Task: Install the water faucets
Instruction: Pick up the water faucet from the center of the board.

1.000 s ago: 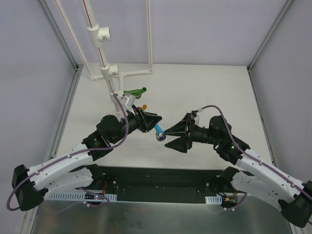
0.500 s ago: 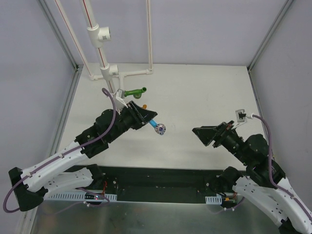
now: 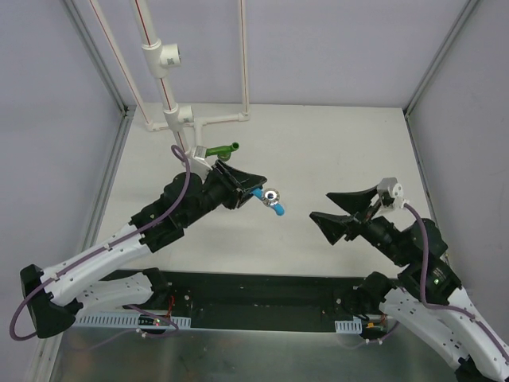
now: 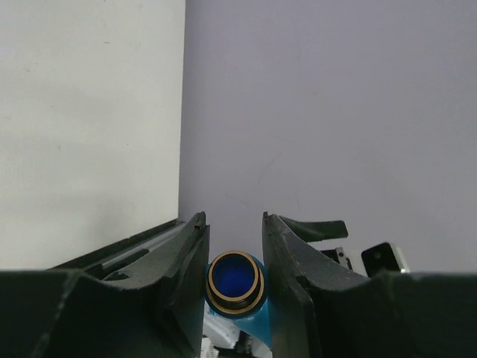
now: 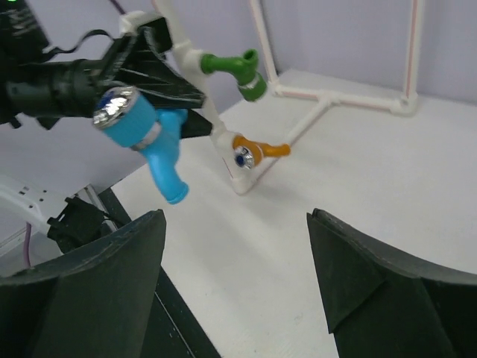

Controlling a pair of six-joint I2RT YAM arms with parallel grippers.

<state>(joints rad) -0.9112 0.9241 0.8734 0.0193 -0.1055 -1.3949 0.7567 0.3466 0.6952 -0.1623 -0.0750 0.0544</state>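
The left gripper [image 3: 253, 191] clamps the light blue faucet [image 3: 272, 200] above the table [image 3: 334, 143], its long axis pointing right at the wide-open, empty right gripper [image 3: 320, 205], while the white pipe frame [image 3: 169, 118] and its bare tee fitting [image 3: 165, 57] stand far-left, nearer the left gripper.

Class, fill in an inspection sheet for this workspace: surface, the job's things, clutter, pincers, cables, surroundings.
Surface: white table top, flat and bare where visible.
Job's things: blue tap held above the table; green tap and orange tap sit on the pipe frame, green above orange.
Clutter: nothing seen.
Pincers: left pincer shut on the blue tap; right pincer open and empty, apart from the tap.
Cables: a purple cable loops along each arm, not snagged as far as visible.
Surroundings: plain grey walls with metal corner rails.
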